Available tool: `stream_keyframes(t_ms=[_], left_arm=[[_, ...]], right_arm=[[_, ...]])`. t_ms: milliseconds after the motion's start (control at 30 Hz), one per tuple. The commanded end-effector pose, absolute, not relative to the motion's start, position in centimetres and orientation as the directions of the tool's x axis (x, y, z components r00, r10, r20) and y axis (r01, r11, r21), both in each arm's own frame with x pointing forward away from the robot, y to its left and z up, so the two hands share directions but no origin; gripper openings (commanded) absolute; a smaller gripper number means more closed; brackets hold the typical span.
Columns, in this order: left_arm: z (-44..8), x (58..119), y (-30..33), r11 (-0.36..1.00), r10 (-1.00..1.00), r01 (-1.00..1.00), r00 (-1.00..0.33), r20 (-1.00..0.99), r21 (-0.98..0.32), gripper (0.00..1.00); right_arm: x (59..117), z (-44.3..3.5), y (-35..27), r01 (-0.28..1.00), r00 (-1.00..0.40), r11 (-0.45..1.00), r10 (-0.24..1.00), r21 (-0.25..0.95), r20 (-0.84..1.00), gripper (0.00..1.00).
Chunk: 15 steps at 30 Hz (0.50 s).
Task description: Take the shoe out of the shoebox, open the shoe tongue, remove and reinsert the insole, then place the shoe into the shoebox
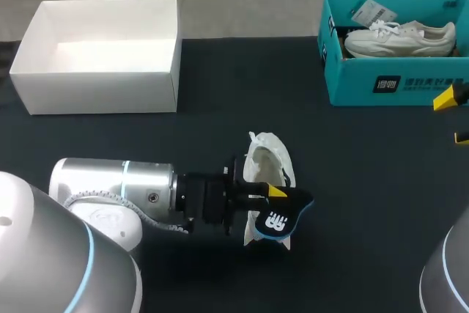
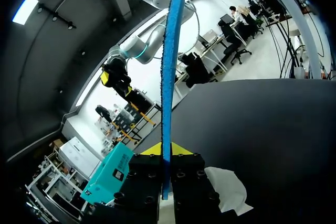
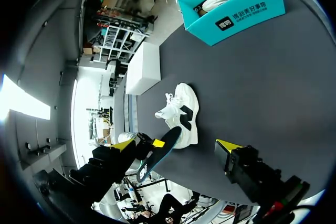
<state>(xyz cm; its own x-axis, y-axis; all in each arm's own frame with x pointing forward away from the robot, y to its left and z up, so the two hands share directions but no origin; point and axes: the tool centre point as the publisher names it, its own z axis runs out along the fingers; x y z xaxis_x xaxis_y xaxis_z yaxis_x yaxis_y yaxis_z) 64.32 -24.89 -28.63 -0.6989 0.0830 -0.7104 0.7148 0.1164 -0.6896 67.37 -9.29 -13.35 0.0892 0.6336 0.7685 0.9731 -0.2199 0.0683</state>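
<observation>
On the dark bench, the left gripper is clenched on a blue foam insole by the white lace-up shoe near the front edge. The right gripper stands released beside the teal cardboard shoebox at the far right corner.

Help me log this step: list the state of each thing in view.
left gripper: shut on the insole
insole: out of the shoe, held up
loose shoe: on the table, outside the shoebox
teal shoebox: open
second shoe: inside the teal shoebox
white box: open
right gripper: open, holding nothing
</observation>
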Motion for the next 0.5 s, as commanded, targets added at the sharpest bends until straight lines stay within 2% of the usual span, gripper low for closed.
stream_keyframes(t_ms=[33, 200, 500], left_arm=[[-29.0, 64.6, -25.7, 0.128, 0.090, 0.713, -0.700, -0.708, -0.689, 0.00], [-28.7, 64.4, -25.8, 0.135, 0.091, 0.715, -0.698, -0.710, -0.686, 0.00], [-25.2, 62.4, -23.3, 0.147, 0.076, 0.730, -0.681, -0.728, -0.668, 0.00]], right_arm=[[67.2, -13.4, -9.3, 0.972, 0.090, -0.222, 0.634, 0.070, 0.768, 1.00], [67.2, -13.4, -9.3, 0.972, 0.090, -0.222, 0.634, 0.070, 0.768, 1.00], [67.2, -13.4, -9.3, 0.972, 0.090, -0.222, 0.634, 0.070, 0.768, 1.00]])
